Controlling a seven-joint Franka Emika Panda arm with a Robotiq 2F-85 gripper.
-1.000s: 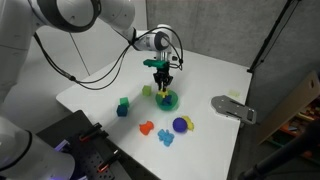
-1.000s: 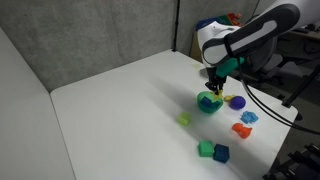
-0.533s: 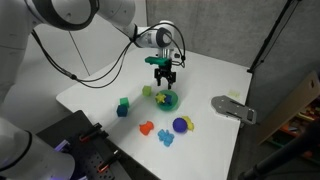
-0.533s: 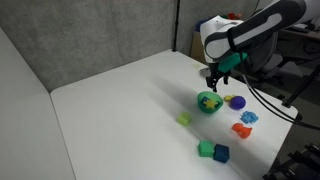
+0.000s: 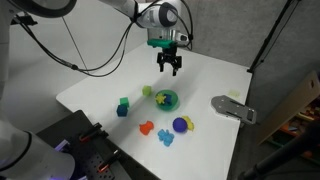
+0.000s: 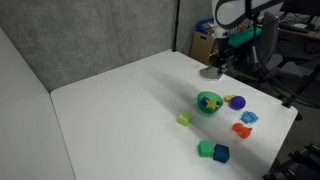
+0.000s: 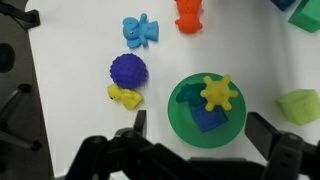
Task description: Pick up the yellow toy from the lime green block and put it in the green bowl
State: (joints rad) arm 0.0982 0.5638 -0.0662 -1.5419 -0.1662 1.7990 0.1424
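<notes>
In the wrist view the yellow toy (image 7: 217,93), spiky and star-like, lies inside the green bowl (image 7: 180,120) on top of a blue piece (image 7: 205,120). The lime green block (image 7: 298,105) sits bare on the table just beside the bowl. My gripper (image 7: 200,126) hangs open well above the bowl, its fingers (image 7: 138,124) spread to either side of it and holding nothing. In both exterior views the gripper (image 5: 169,68) (image 6: 217,69) is raised clear of the bowl (image 5: 166,100) (image 6: 209,103) and the lime green block (image 5: 147,91) (image 6: 184,119).
A purple ball (image 7: 127,71) touches a yellow piece (image 7: 124,96) near the bowl. A blue toy (image 7: 143,30) and a red toy (image 7: 188,14) lie further off. A dark green cube (image 5: 124,102) and a blue cube (image 5: 121,111) stand together. A grey fixture (image 5: 233,108) sits at the table edge.
The gripper opened over the bowl and then rose straight up away from it. The yellow toy stayed behind in the bowl.
</notes>
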